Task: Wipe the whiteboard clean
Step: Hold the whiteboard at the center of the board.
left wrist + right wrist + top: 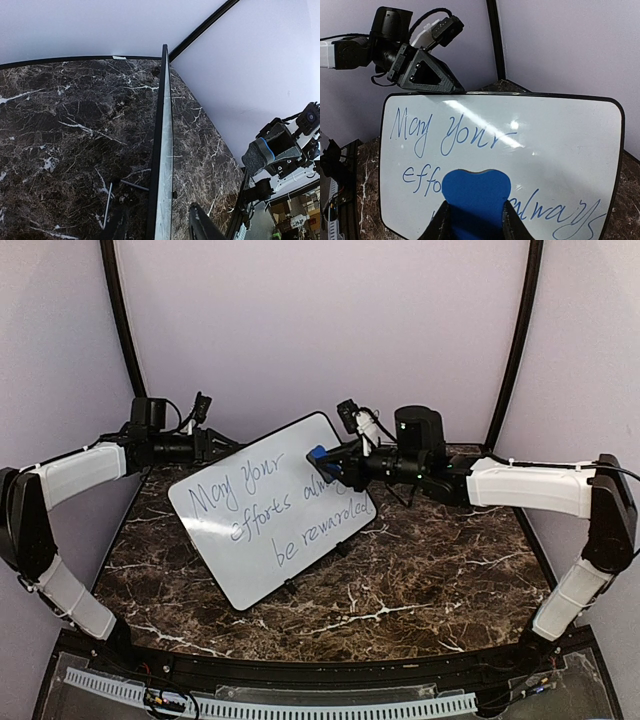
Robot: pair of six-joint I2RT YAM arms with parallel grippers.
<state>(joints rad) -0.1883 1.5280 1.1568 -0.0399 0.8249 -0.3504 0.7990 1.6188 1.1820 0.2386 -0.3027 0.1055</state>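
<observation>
The whiteboard (250, 560) stands tilted on the dark marble table, with blue handwriting "May your efforts always be rewarded". My right gripper (325, 458) is shut on a blue eraser (316, 453) at the board's upper right part. In the right wrist view the eraser (476, 187) sits between my fingers (439, 222) in front of the board (560, 145), over the second line of writing. My left gripper (222, 445) is at the board's top left edge. In the left wrist view the board (162, 150) shows edge-on between my fingers (202, 227), with a gap on each side.
The marble table (420, 580) has lilac walls on three sides and black corner posts (515, 340). Thin metal stand rods (107, 202) lie behind the board. The right arm with the eraser's grey felt (260, 155) shows at the right of the left wrist view.
</observation>
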